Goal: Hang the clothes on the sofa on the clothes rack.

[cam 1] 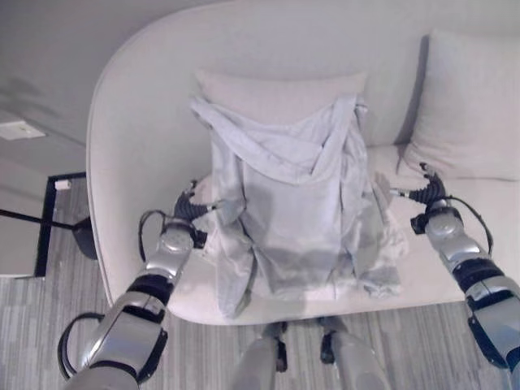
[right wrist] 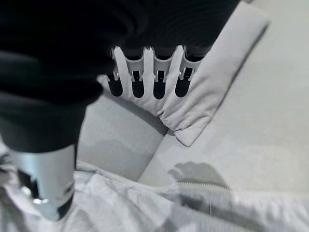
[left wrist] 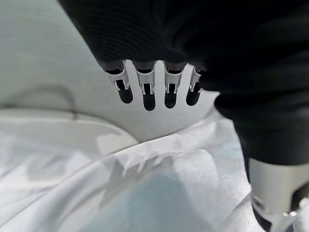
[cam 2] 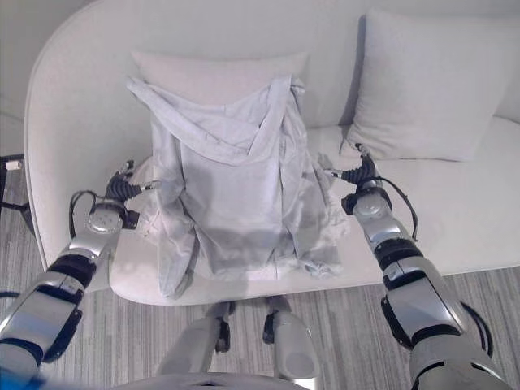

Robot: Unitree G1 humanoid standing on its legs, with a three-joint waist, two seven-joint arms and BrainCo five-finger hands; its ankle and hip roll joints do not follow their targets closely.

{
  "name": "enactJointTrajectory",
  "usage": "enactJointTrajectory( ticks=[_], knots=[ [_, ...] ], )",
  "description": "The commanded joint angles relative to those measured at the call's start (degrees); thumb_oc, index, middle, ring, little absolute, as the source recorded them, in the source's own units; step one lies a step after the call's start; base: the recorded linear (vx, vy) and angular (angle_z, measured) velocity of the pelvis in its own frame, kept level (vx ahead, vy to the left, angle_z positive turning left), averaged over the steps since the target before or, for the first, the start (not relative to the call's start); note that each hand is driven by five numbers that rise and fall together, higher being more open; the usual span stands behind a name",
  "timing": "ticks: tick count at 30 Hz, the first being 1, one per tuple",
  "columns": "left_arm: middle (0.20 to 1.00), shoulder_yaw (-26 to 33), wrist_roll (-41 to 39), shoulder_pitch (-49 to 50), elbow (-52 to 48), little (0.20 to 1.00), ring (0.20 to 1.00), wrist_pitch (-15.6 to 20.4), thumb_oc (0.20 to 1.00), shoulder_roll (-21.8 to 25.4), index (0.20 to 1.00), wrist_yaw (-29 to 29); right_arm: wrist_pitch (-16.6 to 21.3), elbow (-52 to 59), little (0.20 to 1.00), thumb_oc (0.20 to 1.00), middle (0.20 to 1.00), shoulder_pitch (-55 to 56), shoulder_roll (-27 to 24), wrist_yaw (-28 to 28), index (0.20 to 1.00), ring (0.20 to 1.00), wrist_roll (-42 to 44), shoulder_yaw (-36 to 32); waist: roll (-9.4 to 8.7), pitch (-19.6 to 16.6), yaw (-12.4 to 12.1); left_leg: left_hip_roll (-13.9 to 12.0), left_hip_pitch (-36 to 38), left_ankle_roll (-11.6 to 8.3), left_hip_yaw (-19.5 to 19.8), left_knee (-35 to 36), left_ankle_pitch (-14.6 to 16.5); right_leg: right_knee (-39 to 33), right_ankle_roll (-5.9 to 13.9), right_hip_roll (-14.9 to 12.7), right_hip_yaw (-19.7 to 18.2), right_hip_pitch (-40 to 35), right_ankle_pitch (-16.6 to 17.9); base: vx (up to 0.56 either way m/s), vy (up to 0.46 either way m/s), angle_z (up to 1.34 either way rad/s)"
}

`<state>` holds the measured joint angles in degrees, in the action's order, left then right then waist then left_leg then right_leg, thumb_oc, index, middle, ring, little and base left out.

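Observation:
A pale grey-blue garment (cam 1: pixel 292 203) lies draped over a cushion (cam 1: pixel 268 93) on the white sofa (cam 1: pixel 138 122), its hem lying short of the seat's front edge. My left hand (cam 1: pixel 193 211) is at the garment's left side, open, with straight fingers (left wrist: pixel 147 92) just above the cloth (left wrist: pixel 145 193). My right hand (cam 2: pixel 359 174) is at the garment's right side, also open. Its fingers (right wrist: pixel 159 82) point toward the sofa back, with the cloth's edge (right wrist: pixel 145 208) below the thumb. Neither hand holds any cloth.
A second cushion (cam 1: pixel 471 106) leans at the sofa's right end, close to my right hand. A dark metal frame (cam 1: pixel 49 219) stands on the floor left of the sofa. Striped grey carpet (cam 1: pixel 406 349) runs along the front.

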<state>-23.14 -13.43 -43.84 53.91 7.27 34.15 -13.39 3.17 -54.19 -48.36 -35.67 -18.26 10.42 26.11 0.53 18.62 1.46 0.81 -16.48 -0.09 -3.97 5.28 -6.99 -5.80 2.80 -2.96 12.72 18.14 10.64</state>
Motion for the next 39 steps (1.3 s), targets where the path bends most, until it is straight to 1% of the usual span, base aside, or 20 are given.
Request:
enactJointTrajectory(
  ticks=[1, 4, 6, 7, 8, 10, 11, 12, 17, 19, 23, 24, 31, 39],
  knots=[
    [1.0, -2.13, -2.62, -5.92, 3.57, 1.0, 1.0, 2.7, 1.0, 1.64, 1.0, -1.85, 2.01, -0.82, 1.0, 1.0, 1.0, -4.01, -2.67, -1.43, 1.0, 1.0, 3.54, 2.25, 0.37, -3.28, -0.14, -0.7, -2.2, -5.91, 2.44, -0.28, -1.11, 0.8, 9.94, -3.3, -4.21, 1.74, -0.49, -0.04, -0.026, 0.05],
    [1.0, -6.05, -2.49, -13.48, 5.51, 1.0, 1.0, 2.47, 1.0, 2.25, 1.0, -2.17, 2.09, -1.75, 1.0, 1.0, 1.0, -10.96, -3.67, -1.93, 1.0, 1.0, 4.96, 5.85, 0.46, -2.66, -0.01, -0.44, -5.23, -6.42, 2.2, -0.28, -2.16, 0.8, 10.34, -3.01, -4.37, 4.77, 0.48, -0.06, -0.038, 0.02],
    [1.0, -6.56, -2.67, -15.24, 6.13, 1.0, 1.0, 2.44, 1.0, 2.32, 1.0, -2.29, 2.15, -1.97, 1.0, 1.0, 1.0, -12.59, -3.67, -2.06, 1.0, 1.0, 5.23, 6.57, 0.59, -2.59, 0.05, -0.34, -6.11, -6.53, 2.1, -0.28, -2.41, 0.8, 10.4, -2.99, -4.37, 5.75, 0.76, -0.02, -0.008, 0.0],
    [1.0, -7.55, -3.31, -17.94, 7.12, 1.0, 1.0, 2.43, 1.0, 2.41, 1.0, -2.5, 2.1, -2.43, 1.0, 1.0, 1.0, -15.18, -3.8, -2.31, 1.0, 1.0, 5.5, 8.27, 0.72, -2.53, 0.17, -0.24, -7.33, -6.68, 2.08, -0.28, -2.76, 0.8, 10.54, -2.89, -4.49, 7.03, 1.0, 0.0, 0.0, 0.0],
    [1.0, -7.55, -3.32, -17.95, 7.13, 1.0, 1.0, 2.43, 1.0, 2.41, 1.0, -2.49, 2.11, -2.44, 1.0, 1.0, 1.0, -15.19, -3.8, -2.3, 1.0, 1.0, 5.5, 8.28, 0.72, -2.57, 0.17, -0.23, -7.37, -6.68, 2.08, -0.28, -2.76, 0.8, 10.54, -2.89, -4.48, 7.08, 1.01, 0.0, 0.0, 0.0],
    [1.0, -9.7, -3.44, -21.51, 8.96, 1.0, 1.0, 2.11, 1.0, 2.78, 1.0, -2.14, 1.9, -3.37, 1.0, 1.0, 1.0, -18.97, -4.23, -2.36, 1.0, 1.0, 4.63, 11.7, 0.87, -2.46, 0.16, -0.12, -8.32, -6.82, 1.96, -0.28, -2.91, 0.8, 10.6, -2.73, -4.7, 8.21, 1.18, 0.0, 0.0, 0.0],
    [1.0, -9.7, -3.45, -21.58, 8.99, 1.0, 1.0, 2.12, 1.0, 2.8, 1.0, -2.13, 1.91, -3.4, 1.0, 1.0, 1.0, -19.04, -4.22, -2.36, 1.0, 1.0, 4.64, 11.71, 0.84, -2.54, 0.21, -0.06, -8.56, -6.8, 1.97, -0.28, -3.1, 0.8, 10.6, -2.79, -4.7, 8.43, 1.31, 0.0, 0.0, 0.0],
    [1.0, -11.62, -3.03, -24.32, 10.63, 1.0, 1.0, 1.89, 1.0, 2.94, 1.0, -1.88, 1.85, -3.77, 1.0, 1.0, 1.0, -21.59, -4.2, -2.15, 1.0, 1.0, 4.44, 13.92, 0.88, -2.44, 0.24, -0.08, -8.98, -6.93, 1.84, -0.28, -3.14, 0.8, 10.68, -2.76, -4.81, 9.0, 1.45, 0.0, 0.0, 0.0],
    [1.0, -13.68, -4.47, -27.48, 12.1, 1.0, 1.0, 1.71, 1.0, 2.86, 1.0, -1.0, 1.87, -3.75, 1.0, 1.0, 1.0, -26.15, -3.8, -1.14, 1.0, 1.0, 6.28, 18.29, 0.77, -2.79, 0.34, 0.16, -10.1, -7.0, 1.78, -0.28, -3.39, 0.8, 10.77, -2.63, -5.15, 10.44, 1.98, 0.0, 0.0, 0.0],
    [1.0, -13.67, -4.47, -27.49, 12.11, 1.0, 1.0, 1.71, 1.0, 2.86, 1.0, -1.0, 1.87, -3.76, 1.0, 1.0, 1.0, -26.17, -3.79, -1.14, 1.0, 1.0, 6.28, 18.3, 0.77, -2.79, 0.35, 0.16, -10.11, -7.0, 1.78, -0.28, -3.39, 0.8, 10.77, -2.63, -5.15, 10.45, 1.98, 0.0, 0.0, 0.0],
    [1.0, -14.8, -4.1, -27.34, 12.16, 1.0, 1.0, 1.4, 1.0, 2.46, 1.0, -0.7, 1.93, -3.01, 1.0, 1.0, 1.0, -27.22, -3.49, -0.12, 1.0, 1.0, 7.05, 20.59, 0.54, -2.87, 0.47, 0.04, -10.0, -7.04, 1.82, -0.28, -3.37, 0.8, 10.69, -2.55, -5.22, 10.5, 2.0, 0.01, -0.005, 0.0],
    [1.0, -15.92, -2.67, -27.27, 12.37, 1.0, 1.0, 1.14, 1.0, 2.5, 1.0, -0.43, 2.06, -2.7, 1.0, 1.0, 1.0, -27.48, -3.42, 0.27, 1.0, 1.0, 7.4, 21.34, 0.46, -2.76, 0.47, 0.06, -9.77, -7.0, 1.91, -0.28, -3.38, 0.8, 10.69, -2.48, -5.28, 10.25, 1.94, 0.0, 0.0, 0.0],
    [1.0, -16.97, -0.72, -26.17, 12.81, 1.0, 1.0, 0.63, 1.0, 2.8, 1.0, 0.18, 2.14, -1.69, 1.0, 1.0, 1.0, -27.42, -3.3, 1.81, 1.0, 1.0, 7.45, 23.57, 0.13, -2.38, 0.24, 0.09, -9.46, -6.91, 2.16, -0.28, -3.4, 0.8, 10.56, -2.36, -5.19, 9.89, 1.86, 0.0, 0.0, 0.0],
    [1.0, -18.72, 2.69, -26.76, 15.32, 1.0, 1.0, -0.28, 1.0, 2.96, 1.0, 0.63, 2.23, -2.4, 1.0, 1.0, 1.0, -27.06, -3.04, 2.95, 1.0, 1.0, 9.03, 24.12, -0.27, -1.69, 0.53, 0.03, -9.83, -6.95, 2.18, -0.28, -3.53, 0.8, 10.53, -2.28, -5.17, 10.33, 2.11, 0.0, 0.0, 0.0]
  ],
)
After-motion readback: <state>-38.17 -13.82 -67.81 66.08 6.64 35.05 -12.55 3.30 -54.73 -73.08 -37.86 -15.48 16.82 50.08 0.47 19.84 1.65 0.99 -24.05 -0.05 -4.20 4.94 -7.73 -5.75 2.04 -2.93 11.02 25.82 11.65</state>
